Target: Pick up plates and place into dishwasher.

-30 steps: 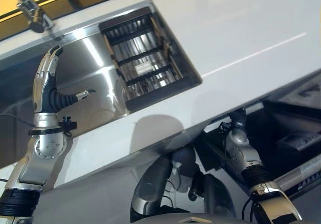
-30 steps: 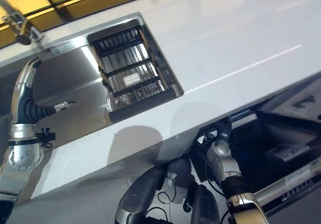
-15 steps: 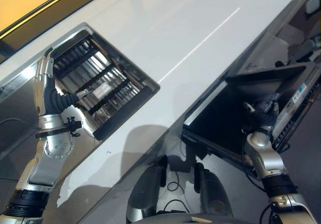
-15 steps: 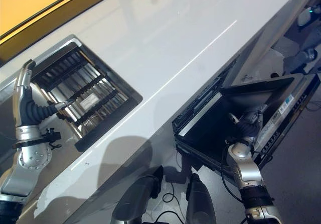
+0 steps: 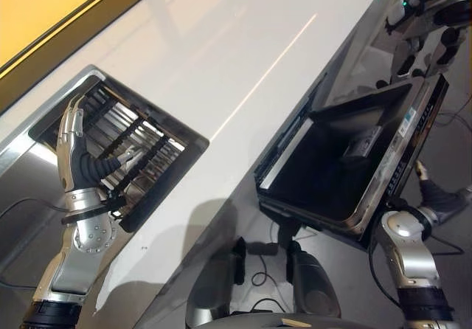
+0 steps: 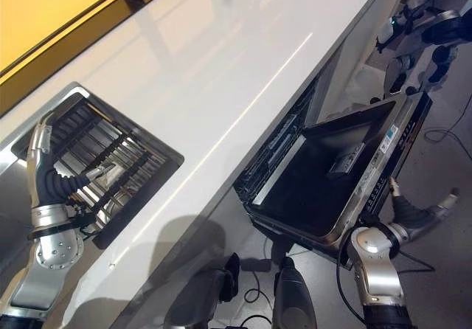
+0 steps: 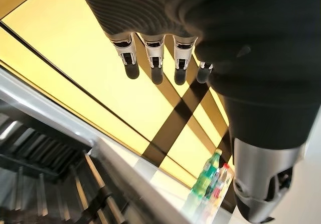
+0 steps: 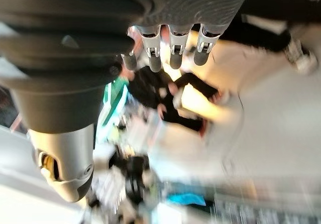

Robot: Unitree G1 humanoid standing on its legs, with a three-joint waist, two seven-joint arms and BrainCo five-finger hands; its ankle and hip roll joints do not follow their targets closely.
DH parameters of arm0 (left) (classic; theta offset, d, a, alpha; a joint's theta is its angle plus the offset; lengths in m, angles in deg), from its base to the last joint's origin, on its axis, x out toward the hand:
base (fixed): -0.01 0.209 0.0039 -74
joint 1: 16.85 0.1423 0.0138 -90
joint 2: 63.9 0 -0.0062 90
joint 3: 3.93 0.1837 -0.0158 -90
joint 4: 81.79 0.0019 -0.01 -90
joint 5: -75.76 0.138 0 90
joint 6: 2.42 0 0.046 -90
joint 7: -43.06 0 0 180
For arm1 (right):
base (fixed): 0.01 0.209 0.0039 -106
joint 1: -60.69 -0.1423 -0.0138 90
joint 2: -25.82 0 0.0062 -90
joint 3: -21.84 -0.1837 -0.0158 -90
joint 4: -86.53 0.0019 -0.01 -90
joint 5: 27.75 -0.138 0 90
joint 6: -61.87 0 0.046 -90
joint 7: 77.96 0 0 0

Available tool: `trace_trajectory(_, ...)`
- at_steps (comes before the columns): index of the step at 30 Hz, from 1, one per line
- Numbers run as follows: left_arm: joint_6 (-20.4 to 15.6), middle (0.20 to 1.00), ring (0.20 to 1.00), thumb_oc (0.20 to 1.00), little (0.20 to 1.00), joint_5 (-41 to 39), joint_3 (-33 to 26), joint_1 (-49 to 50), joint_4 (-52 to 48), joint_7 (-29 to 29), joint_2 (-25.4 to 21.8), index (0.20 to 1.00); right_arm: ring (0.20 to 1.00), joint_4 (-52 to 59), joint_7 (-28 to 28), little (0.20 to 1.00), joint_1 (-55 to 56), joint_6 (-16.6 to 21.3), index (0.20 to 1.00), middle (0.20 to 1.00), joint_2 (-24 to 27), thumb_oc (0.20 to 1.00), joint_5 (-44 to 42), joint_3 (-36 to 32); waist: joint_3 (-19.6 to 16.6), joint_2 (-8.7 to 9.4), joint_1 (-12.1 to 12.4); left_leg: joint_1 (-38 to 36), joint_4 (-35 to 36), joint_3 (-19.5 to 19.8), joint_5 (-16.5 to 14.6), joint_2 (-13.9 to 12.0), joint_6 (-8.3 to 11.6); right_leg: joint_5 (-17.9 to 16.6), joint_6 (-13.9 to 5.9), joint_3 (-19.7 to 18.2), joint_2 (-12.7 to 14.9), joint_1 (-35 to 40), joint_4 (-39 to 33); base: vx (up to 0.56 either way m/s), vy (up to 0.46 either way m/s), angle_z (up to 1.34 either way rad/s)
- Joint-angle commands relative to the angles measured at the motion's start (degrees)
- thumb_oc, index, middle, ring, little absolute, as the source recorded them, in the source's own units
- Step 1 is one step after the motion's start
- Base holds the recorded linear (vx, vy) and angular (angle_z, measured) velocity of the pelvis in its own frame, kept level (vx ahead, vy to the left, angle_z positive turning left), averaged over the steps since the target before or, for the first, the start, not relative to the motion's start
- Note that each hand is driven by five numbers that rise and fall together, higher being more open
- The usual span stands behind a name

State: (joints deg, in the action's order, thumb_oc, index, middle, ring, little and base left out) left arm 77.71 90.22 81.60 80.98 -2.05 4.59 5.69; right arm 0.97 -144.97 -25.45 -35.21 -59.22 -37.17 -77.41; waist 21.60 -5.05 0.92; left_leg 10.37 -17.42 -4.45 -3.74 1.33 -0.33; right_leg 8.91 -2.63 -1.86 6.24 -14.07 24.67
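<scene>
Above the sink rack (image 5: 140, 159), my left robot hand (image 5: 77, 159) is raised with fingers straight, released, holding nothing. My right robot hand (image 6: 420, 215) is also released and empty, low beside the open dishwasher door (image 5: 354, 159), which hangs below the white tabletop (image 5: 236, 56). I cannot tell where any plate is.

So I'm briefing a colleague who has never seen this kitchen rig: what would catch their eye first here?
Probably the open dishwasher door, a dark panel folded down below the edge of the long glossy white countertop. Next, the steel sink at the counter's left end with a black slatted rack in it, where the left hand stands upright with straight fingers. The right hand hangs open beside the door; no plates are in sight.
</scene>
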Motion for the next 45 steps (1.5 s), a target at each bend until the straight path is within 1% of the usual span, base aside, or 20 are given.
trace_trajectory(1,-4.53,1.000,1.000,1.000,1.000,1.04,-4.36,4.37,-3.87,-3.24,0.46,1.000,1.000,2.41,-0.85,1.000,2.56,2.36,1.000,1.000,1.15,1.000,0.14,-1.51,-4.41,1.36,-1.53,2.03,-8.53,3.22,-5.37,-0.39,-0.43,-14.60,-4.09,-1.46,4.73,4.43,-15.93,0.00,0.081,-0.07)
trace_trajectory(4,-5.31,1.000,1.000,1.000,1.000,1.37,-4.38,5.32,-3.76,-4.04,1.38,1.000,1.000,0.81,0.59,1.000,4.31,1.43,1.000,1.000,1.66,1.000,-1.68,-1.76,-4.33,0.81,-2.17,2.40,-8.77,2.78,-5.69,0.06,-0.64,-14.32,-4.43,-2.31,4.80,3.52,-15.45,-0.05,0.096,-0.14)
trace_trajectory(7,-4.56,1.000,1.000,1.000,1.000,1.66,-3.19,4.98,-3.94,-6.22,2.08,1.000,1.000,-0.61,3.28,1.000,4.71,1.48,1.000,1.000,3.02,1.000,-4.59,-1.44,-2.30,-0.50,-3.24,4.85,-10.44,2.40,-6.02,0.46,-0.55,-13.88,-4.56,-3.13,4.85,0.33,-13.46,-0.14,0.109,-0.23)
trace_trajectory(9,-4.01,1.000,1.000,1.000,1.000,1.80,-2.06,4.09,-3.77,-7.83,2.30,1.000,1.000,-1.75,4.95,1.000,3.72,2.61,1.000,1.000,3.57,1.000,-6.88,-0.58,-0.94,-1.41,-3.76,6.43,-11.46,2.12,-6.26,0.79,-0.46,-13.54,-4.55,-3.60,4.87,-1.75,-12.17,-0.16,0.103,-0.41)
trace_trajectory(11,-3.00,1.000,1.000,1.000,1.000,1.72,-0.40,1.62,-3.46,-10.26,1.93,1.000,1.000,-3.86,5.96,1.000,0.96,4.76,1.000,1.000,3.87,1.000,-7.38,1.27,1.50,-2.42,-4.27,9.24,-13.15,2.06,-6.50,0.92,-0.34,-13.06,-4.48,-4.09,4.94,-4.94,-10.12,-0.21,0.058,-0.14)
trace_trajectory(13,-1.89,1.000,1.000,1.000,1.000,1.59,0.77,-0.64,-3.59,-11.48,1.13,1.000,1.000,-5.25,6.22,1.000,-1.77,5.46,1.000,1.000,3.95,1.000,-7.87,3.40,3.40,-2.81,-4.36,11.81,-15.28,2.13,-6.93,0.98,-0.24,-12.57,-4.33,-4.30,4.86,-7.37,-8.09,-0.16,-0.031,-0.03)
trace_trajectory(16,-0.14,1.000,1.000,1.000,1.000,1.55,2.57,-4.65,-3.09,-12.78,-0.20,1.000,1.000,-8.48,5.65,1.000,-6.29,8.14,1.000,1.000,3.25,1.000,-10.40,6.46,6.04,-3.26,-4.45,15.35,-19.16,2.57,-7.96,0.70,-0.19,-11.13,-3.94,-4.03,4.30,-10.92,-3.53,-0.12,-0.071,0.00)
trace_trajectory(18,0.77,1.000,1.000,1.000,1.000,1.72,3.72,-6.97,-2.89,-13.35,-0.94,1.000,1.000,-10.53,7.74,1.000,-8.17,10.29,1.000,1.000,2.76,1.000,-14.18,7.77,7.41,-3.59,-4.38,17.05,-21.66,3.03,-9.01,0.63,-0.26,-9.58,-3.54,-3.56,3.89,-12.92,0.20,-0.05,-0.089,0.05)
trace_trajectory(21,1.86,1.000,1.000,1.000,1.000,1.30,4.88,-8.98,-3.05,-13.59,-1.81,1.000,1.000,-13.27,14.41,1.000,-10.48,13.76,1.000,1.000,2.25,1.000,-21.08,9.50,8.19,-4.00,-3.97,19.58,-25.73,3.63,-10.31,0.88,-0.44,-7.63,-2.94,-3.23,3.50,-16.00,5.88,0.00,-0.062,0.05)
trace_trajectory(22,2.34,1.000,1.000,1.000,1.000,1.05,5.62,-9.88,-3.04,-13.46,-2.32,1.000,1.000,-14.54,19.28,1.000,-11.64,14.48,1.000,1.000,1.94,1.000,-24.16,10.26,8.19,-4.07,-3.66,20.54,-27.08,4.02,-10.82,1.17,-0.52,-6.96,-2.60,-3.17,3.33,-17.17,7.78,0.02,-0.078,0.06)
trace_trajectory(27,5.65,1.000,1.000,1.000,1.000,0.36,8.54,-14.78,-3.48,-11.90,-4.38,1.000,1.000,-16.28,33.63,1.000,-19.58,17.32,1.000,1.000,3.62,1.000,-32.07,13.34,8.19,-3.87,-1.91,25.76,-33.53,6.04,-11.51,2.89,-0.72,-4.27,-1.55,-2.34,2.21,-22.89,16.14,0.01,-0.095,0.13)
trace_trajectory(28,6.56,1.000,1.000,1.000,1.000,0.14,9.05,-15.95,-3.43,-11.73,-4.98,1.000,1.000,-16.40,37.99,1.000,-21.54,18.42,1.000,1.000,3.61,1.000,-34.64,13.81,8.19,-3.69,-1.50,27.08,-35.04,6.37,-11.63,3.34,-0.78,-3.53,-1.30,-2.12,1.92,-24.38,18.20,0.00,-0.087,0.13)
trace_trajectory(31,7.87,1.000,1.000,1.000,1.000,-0.49,9.80,-17.74,-2.72,-11.93,-5.94,1.000,1.000,-16.10,45.22,1.000,-24.86,19.93,1.000,1.000,3.26,1.000,-36.83,14.55,8.19,-3.38,-0.75,29.87,-38.10,7.06,-12.03,4.25,-0.91,-1.79,-0.68,-1.86,1.15,-27.50,22.70,-0.01,-0.076,0.11)
trace_trajectory(33,8.22,1.000,1.000,1.000,1.000,-0.62,10.08,-18.45,-2.15,-11.81,-6.36,1.000,1.000,-15.26,52.49,1.000,-26.49,19.15,1.000,1.000,2.76,1.000,-42.18,15.31,8.19,-3.17,-0.24,31.31,-39.99,7.59,-12.44,4.75,-1.04,-0.88,-0.24,-1.65,0.79,-29.01,25.07,0.01,-0.078,0.06)
trace_trajectory(34,8.07,1.000,1.000,1.000,1.000,-0.66,9.94,-18.65,-1.81,-11.51,-6.51,1.000,1.000,-14.75,56.03,1.000,-27.30,18.61,1.000,1.000,2.50,1.000,-41.95,15.69,8.19,-3.10,0.12,32.13,-41.10,8.05,-12.58,5.21,-1.04,-0.37,-0.05,-1.71,0.54,-29.82,26.38,0.02,-0.063,0.07)
trace_trajectory(36,7.95,1.000,1.000,1.000,1.000,-1.00,9.79,-18.91,-1.51,-11.31,-6.73,1.000,1.000,-13.88,60.70,1.000,-28.70,17.10,1.000,1.000,2.89,1.000,-42.23,16.93,8.19,-3.08,0.51,32.90,-41.65,8.39,-12.64,5.62,-1.14,-0.07,0.12,-1.66,0.43,-30.74,27.40,0.01,-0.030,0.31)
trace_trajectory(37,7.48,1.000,1.000,1.000,1.000,-1.26,9.45,-18.89,-1.25,-10.94,-6.75,1.000,1.000,-12.70,64.96,1.000,-29.70,16.12,1.000,1.000,3.26,1.000,-43.04,17.81,8.19,-3.08,0.92,33.36,-41.91,8.60,-12.41,5.89,-1.13,0.00,0.24,-1.57,0.45,-31.18,27.81,0.00,-0.007,0.26)
trace_trajectory(40,6.36,1.000,1.000,1.000,1.000,-2.01,8.76,-18.38,-0.64,-10.55,-7.02,1.000,1.000,-10.09,72.52,1.000,-31.27,15.66,1.000,1.000,3.65,1.000,-43.48,19.77,8.19,-2.99,1.63,33.28,-41.09,8.87,-11.11,6.30,-0.97,-0.33,0.39,-1.22,0.28,-31.05,27.33,0.01,0.017,-0.09)
trace_trajectory(42,5.45,1.000,1.000,1.000,1.000,-2.03,8.20,-17.87,-0.33,-10.55,-6.76,1.000,1.000,-7.67,75.83,1.000,-32.21,15.58,1.000,1.000,3.45,1.000,-43.31,21.44,8.19,-2.81,2.29,32.18,-39.19,9.17,-9.57,6.66,-0.82,-0.97,0.33,-0.88,0.19,-29.94,25.76,0.03,0.033,0.21)
trace_trajectory(45,4.40,1.000,1.000,1.000,1.000,-2.65,7.21,-16.94,-0.01,-10.70,-6.88,1.000,1.000,-5.56,77.40,1.000,-32.67,15.78,1.000,1.000,3.08,1.000,-42.09,22.93,8.19,-2.56,3.00,29.88,-35.97,9.76,-8.00,6.98,-0.82,-1.77,0.18,-0.31,0.39,-27.50,23.14,0.05,0.062,0.29)
